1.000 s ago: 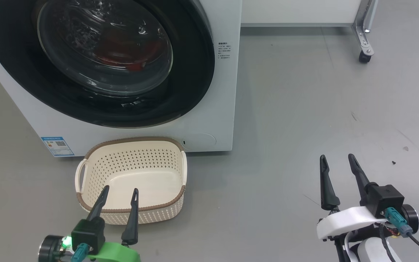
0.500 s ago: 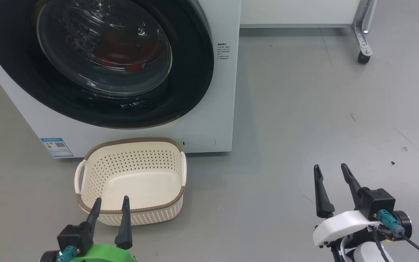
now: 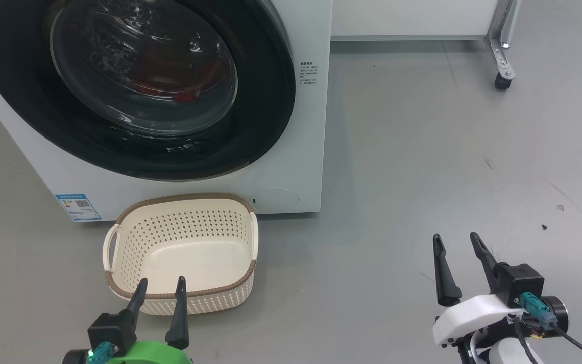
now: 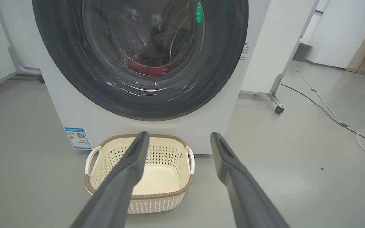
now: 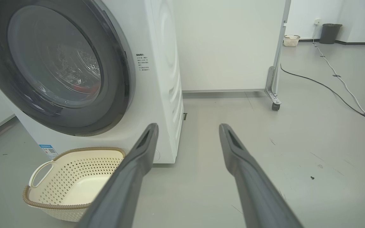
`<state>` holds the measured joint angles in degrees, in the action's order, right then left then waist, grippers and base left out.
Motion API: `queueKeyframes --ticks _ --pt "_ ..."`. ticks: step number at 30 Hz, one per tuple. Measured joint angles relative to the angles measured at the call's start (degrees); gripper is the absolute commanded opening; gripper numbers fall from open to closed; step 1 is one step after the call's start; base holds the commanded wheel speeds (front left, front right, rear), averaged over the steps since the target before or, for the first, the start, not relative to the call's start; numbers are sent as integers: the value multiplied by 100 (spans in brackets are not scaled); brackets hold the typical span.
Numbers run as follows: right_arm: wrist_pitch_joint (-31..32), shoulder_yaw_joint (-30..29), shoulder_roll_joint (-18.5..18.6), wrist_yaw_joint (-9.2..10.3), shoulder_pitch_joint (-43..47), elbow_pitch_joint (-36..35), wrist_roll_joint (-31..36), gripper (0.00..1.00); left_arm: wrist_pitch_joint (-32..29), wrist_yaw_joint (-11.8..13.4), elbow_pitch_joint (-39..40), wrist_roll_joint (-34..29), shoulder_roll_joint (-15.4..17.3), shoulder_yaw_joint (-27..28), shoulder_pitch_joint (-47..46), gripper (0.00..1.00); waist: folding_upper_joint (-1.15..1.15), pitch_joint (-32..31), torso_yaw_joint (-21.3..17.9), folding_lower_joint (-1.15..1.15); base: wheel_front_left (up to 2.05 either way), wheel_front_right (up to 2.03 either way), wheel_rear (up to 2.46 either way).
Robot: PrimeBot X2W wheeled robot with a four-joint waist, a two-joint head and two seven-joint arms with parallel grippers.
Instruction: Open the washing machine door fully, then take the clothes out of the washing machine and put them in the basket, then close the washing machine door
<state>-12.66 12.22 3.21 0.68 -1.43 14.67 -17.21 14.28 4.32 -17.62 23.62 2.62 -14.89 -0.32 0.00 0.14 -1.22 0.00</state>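
head view: my left gripper and my right gripper are both wide open, holding nothing. the washing machine door is closed, red clothes behind its glass; the basket stands on the floor just near of it.

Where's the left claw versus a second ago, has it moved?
Yes. In the head view the left claw has pulled back toward the robot: its tips, earlier over the basket floor, now only reach its near rim.

Test laboratory rather than a household. Evidence: bare smooth grey floor, white partition panel on steel castor legs, taped-down cables, white boxy washing machine standing free.
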Motion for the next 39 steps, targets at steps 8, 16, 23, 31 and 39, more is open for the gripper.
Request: queueKeyframes --ticks 8,16,23,31,39 --pt "0 36 -1 0 -48 55 -5 100 0 27 -24 1 0 -24 -37 100 0 -2 15 0 0 0 0" --pt "0 55 -1 -1 -74 100 -5 100 0 52 -49 1 0 -51 -90 100 0 -6 28 0 0 0 0" --pt "-1 67 -1 -1 -101 140 -7 100 0 52 -70 1 0 -102 -92 100 0 -9 36 0 0 0 0" --pt "-2 74 -2 -3 -112 152 -40 0 0 53 -91 1 0 -155 -101 100 0 5 52 0 0 0 0" --pt "-25 -163 -18 -10 -207 -7 -367 0 0 53 -85 1 -2 -229 -213 100 0 141 156 0 0 0 0"
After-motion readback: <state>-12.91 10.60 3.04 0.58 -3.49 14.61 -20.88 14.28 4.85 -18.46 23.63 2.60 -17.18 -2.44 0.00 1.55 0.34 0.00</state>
